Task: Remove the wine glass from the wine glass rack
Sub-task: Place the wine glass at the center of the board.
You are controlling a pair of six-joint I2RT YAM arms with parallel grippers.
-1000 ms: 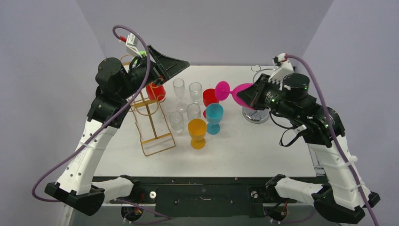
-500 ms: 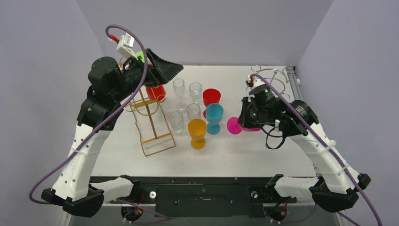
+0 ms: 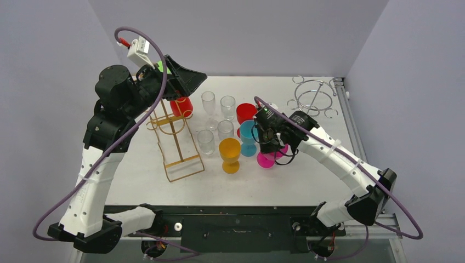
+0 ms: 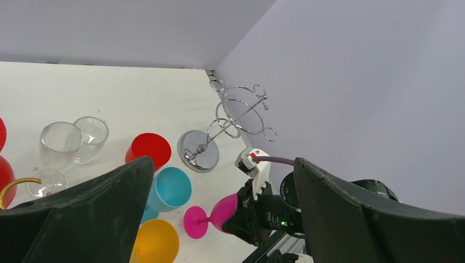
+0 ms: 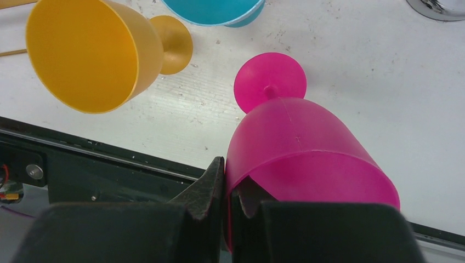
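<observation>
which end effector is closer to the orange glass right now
Right. The right end effector, shut on the pink glass at its rim, is just to the right of the orange glass. The left end effector is open above the gold rack, farther off.

pink wine glass [image 5: 307, 148]: looking like smooth, translucent plastic
silver rack [image 4: 198, 152]: gleaming as polished metal wire
tabletop [image 5: 384, 82]: showing matt, scuffed white

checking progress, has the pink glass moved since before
Yes, toward the near edge: the pink glass was farther back than the blue glass, now nearer, still on its right.
</observation>
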